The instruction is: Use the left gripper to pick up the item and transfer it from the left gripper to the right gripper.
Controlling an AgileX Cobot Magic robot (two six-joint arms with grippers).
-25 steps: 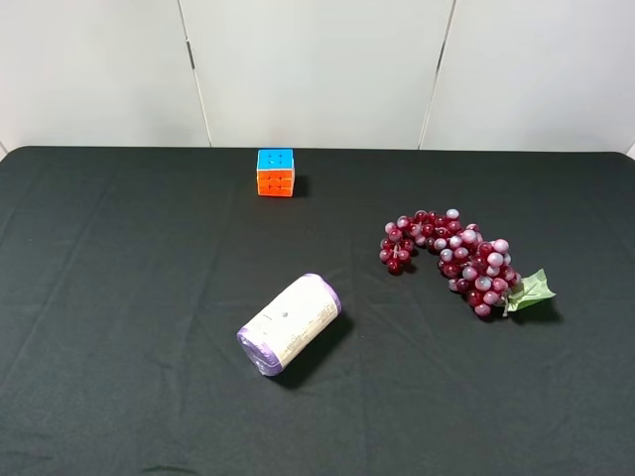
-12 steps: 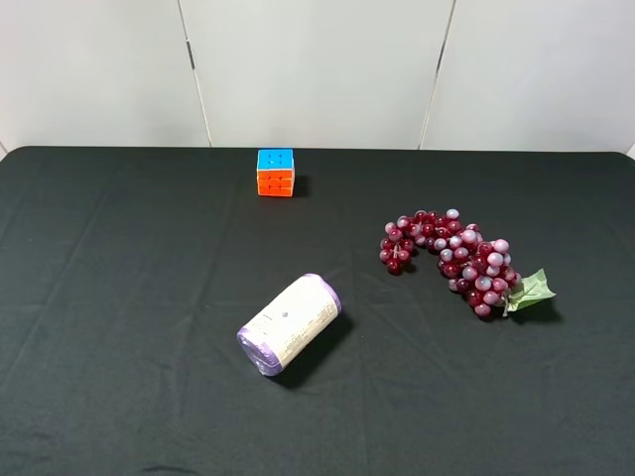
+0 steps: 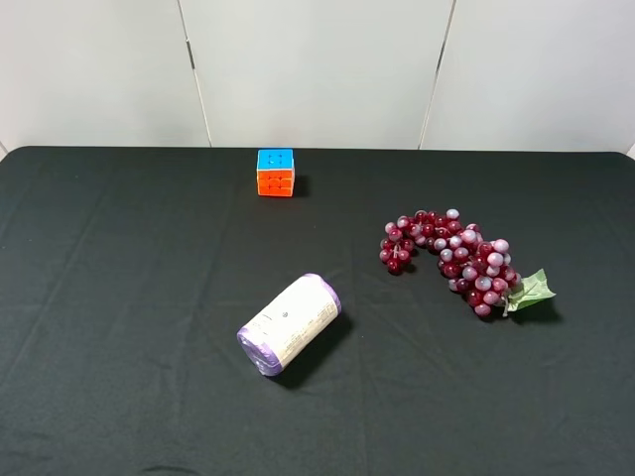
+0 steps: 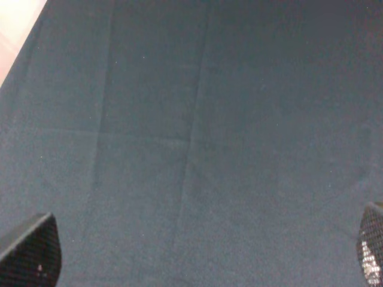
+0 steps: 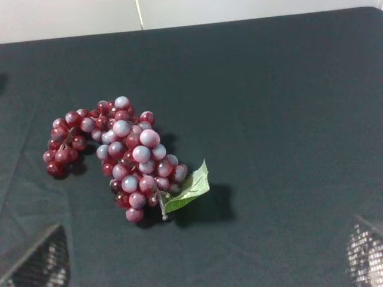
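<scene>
On the near half of the black tablecloth (image 3: pixel 119 297), in the high view, a white roll (image 3: pixel 290 323) with purple ends lies on its side, angled, printed label facing up. Right of it and slightly farther back, well apart, the bunch of dark-red grapes (image 3: pixel 451 258) lies flat on the cloth in a curved line, green leaf (image 3: pixel 531 291) at its nearer right end, thin end curling toward the table's middle. Nothing touches the grapes. Farther back, near the far edge and left of centre, a puzzle cube (image 3: pixel 275 172) sits upright, blue face on top, orange face toward the camera. White wall panels (image 3: pixel 317 69) behind the table.

Neither arm shows in the high view. In the left wrist view, the left gripper (image 4: pixel 197 254) shows only two dark fingertips (image 4: pixel 33 251) at opposite corners, spread wide, bare cloth between them, holding nothing. In the right wrist view, the right gripper (image 5: pixel 206 257) is likewise spread wide, fingertips (image 5: pixel 39 260) at the corners, empty; the grapes (image 5: pixel 122 155) and leaf (image 5: pixel 188 188) lie on the cloth ahead of it, apart from both fingers.
</scene>
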